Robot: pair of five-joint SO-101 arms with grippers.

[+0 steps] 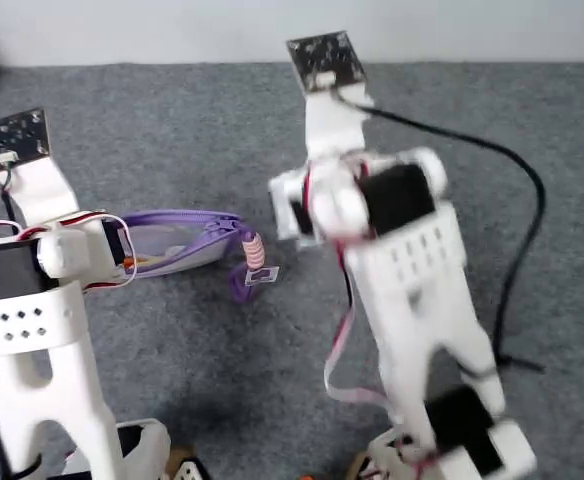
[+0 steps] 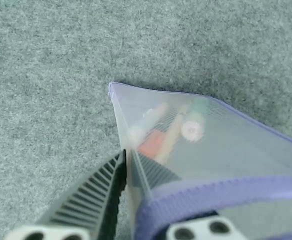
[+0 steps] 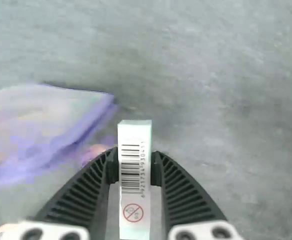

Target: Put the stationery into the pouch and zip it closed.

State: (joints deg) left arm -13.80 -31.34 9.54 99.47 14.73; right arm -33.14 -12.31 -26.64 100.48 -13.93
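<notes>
Grey table (image 1: pixel 122 130). High view: pouch (image 1: pixel 177 240) is held up by my left arm, and its tag (image 1: pixel 262 274) trails off the zipper end. Left wrist: left hand (image 2: pixel 130 172) is clamped on the pouch's edge, and stationery (image 2: pixel 161 135) shows inside. Right wrist: right hand (image 3: pixel 134 155) is pinched tight on a small white box, with the pouch just beside it.

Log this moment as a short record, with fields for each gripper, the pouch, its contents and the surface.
left gripper: shut on an edge of the pouch
right gripper: shut on a small white barcoded box, close to the pouch's end
pouch: translucent with purple trim, held up over the grey carpet
stationery: pens visible inside, seen through the pouch wall
zip: cannot tell whether it is fully closed
</notes>
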